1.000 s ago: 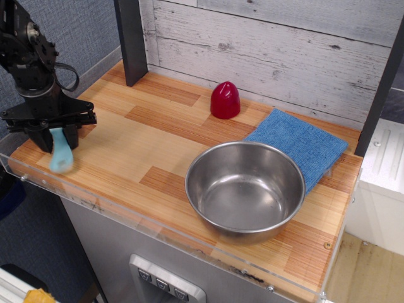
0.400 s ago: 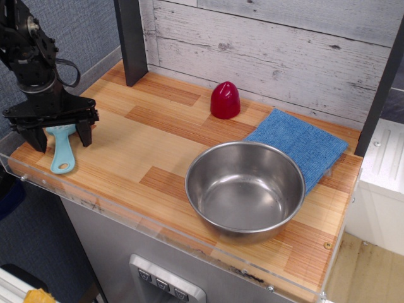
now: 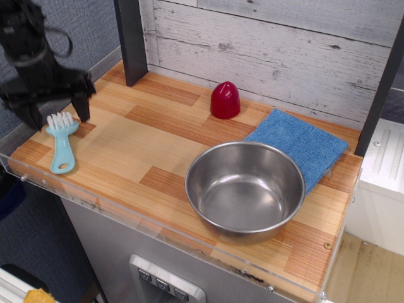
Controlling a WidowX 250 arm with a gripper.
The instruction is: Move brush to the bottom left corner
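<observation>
The light-blue brush (image 3: pixel 62 142) lies flat on the wood-plank tabletop near its bottom left corner (image 3: pixel 28 165). Its white bristles point up and away, and its handle with the oval hole points toward the front edge. My gripper (image 3: pixel 55 112) is open and empty. It hovers just above the bristle end, one finger on each side, blurred by motion and clear of the brush.
A steel bowl (image 3: pixel 245 187) stands at the front middle-right. A blue cloth (image 3: pixel 298 145) lies behind it at the right. A red dome-shaped object (image 3: pixel 225 100) stands near the back wall. A dark post (image 3: pixel 132 41) rises at the back left. A clear acrylic rim (image 3: pixel 126 218) edges the front.
The gripper let go of the brush, opened and rose up and away from it. The brush now lies flat on the table where it was set down.
</observation>
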